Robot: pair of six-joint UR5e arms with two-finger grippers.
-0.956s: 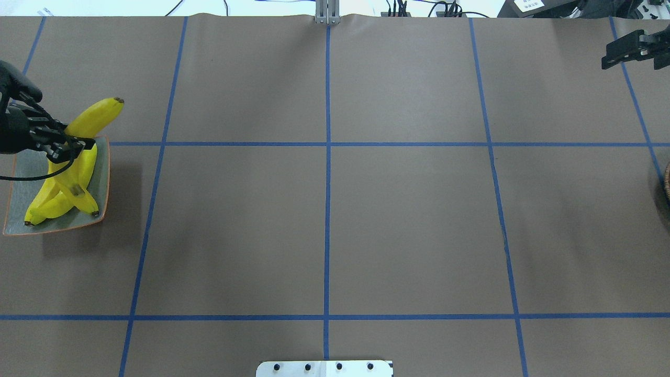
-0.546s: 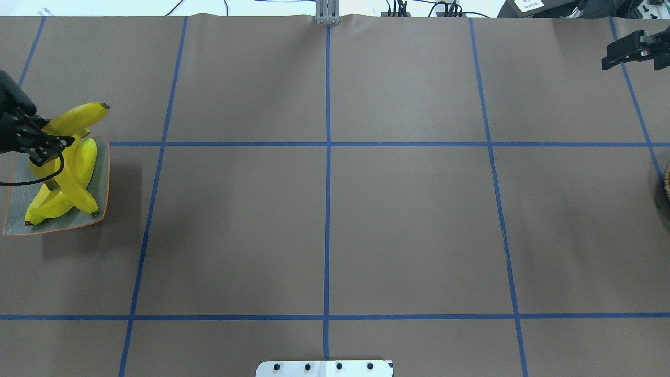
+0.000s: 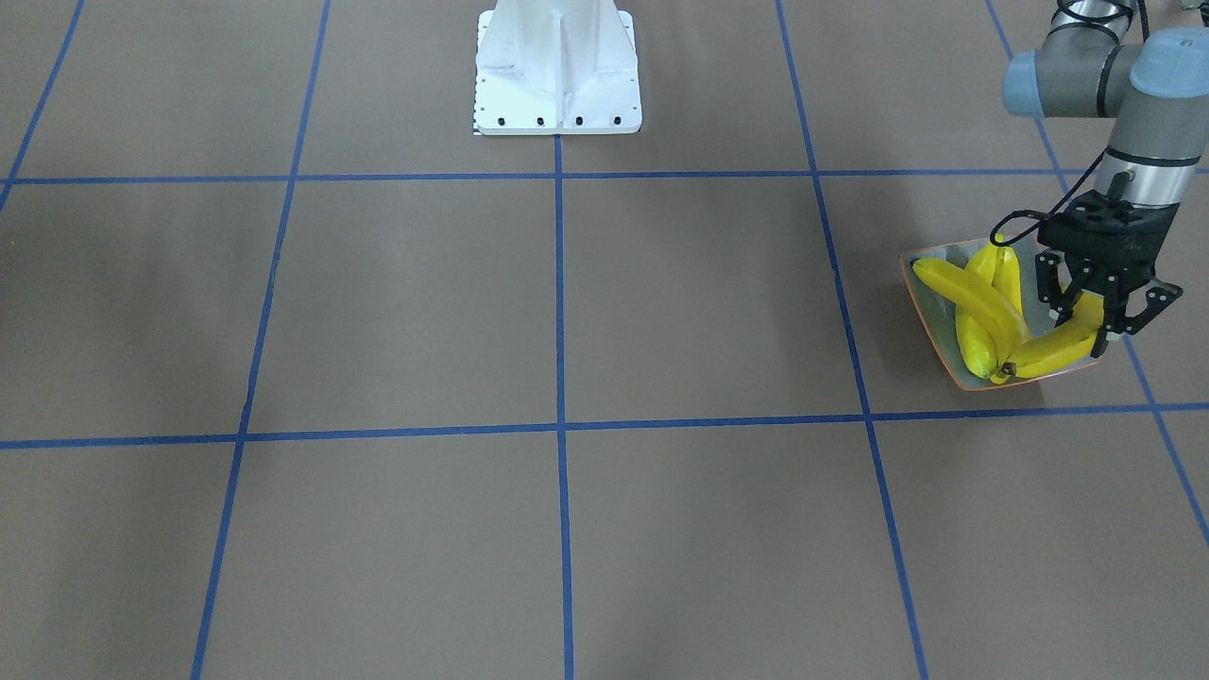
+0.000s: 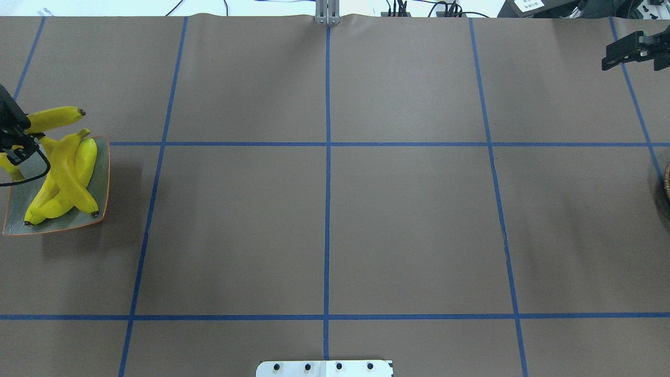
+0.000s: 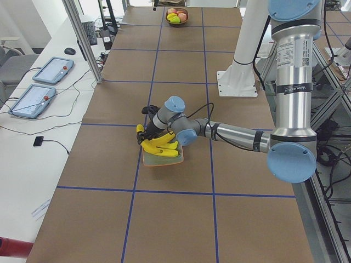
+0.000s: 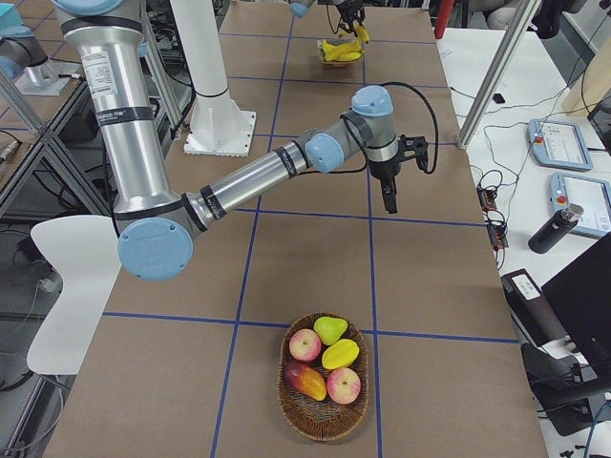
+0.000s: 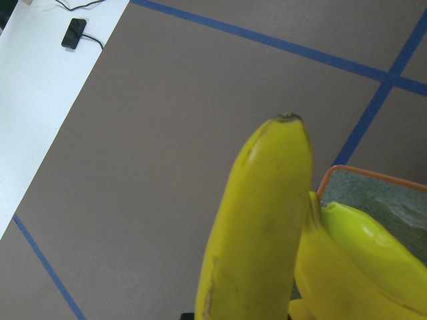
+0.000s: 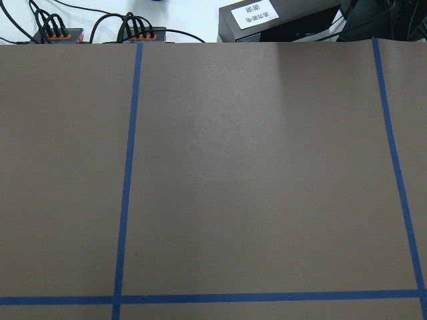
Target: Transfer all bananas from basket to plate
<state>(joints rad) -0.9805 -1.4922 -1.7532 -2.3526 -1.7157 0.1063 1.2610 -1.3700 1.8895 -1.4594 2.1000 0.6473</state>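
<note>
Bananas (image 4: 65,173): 3 on plate (image 4: 63,224); 4th banana (image 4: 55,118) pinched in L gripper (image 3: 1096,321) at plate edge, not yet released. Basket (image 6: 320,426) shows none. R gripper (image 4: 607,63) jaws open.

Counts:
Bananas (image 4: 68,173): 4, far left.
Plate (image 4: 21,183): 1, left, under them.
Basket (image 6: 325,420): 1, far right, holding 5 fruits (image 6: 341,354), 2 of them apples (image 6: 305,344).
Tablets (image 5: 52,68): 2, on the far side bench.

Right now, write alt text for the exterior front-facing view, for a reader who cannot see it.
At the right edge, the left end effector holds a banana just over a square plate carrying three more bananas. Blue tape grids the brown table; the robot's white base is at top centre.
</note>
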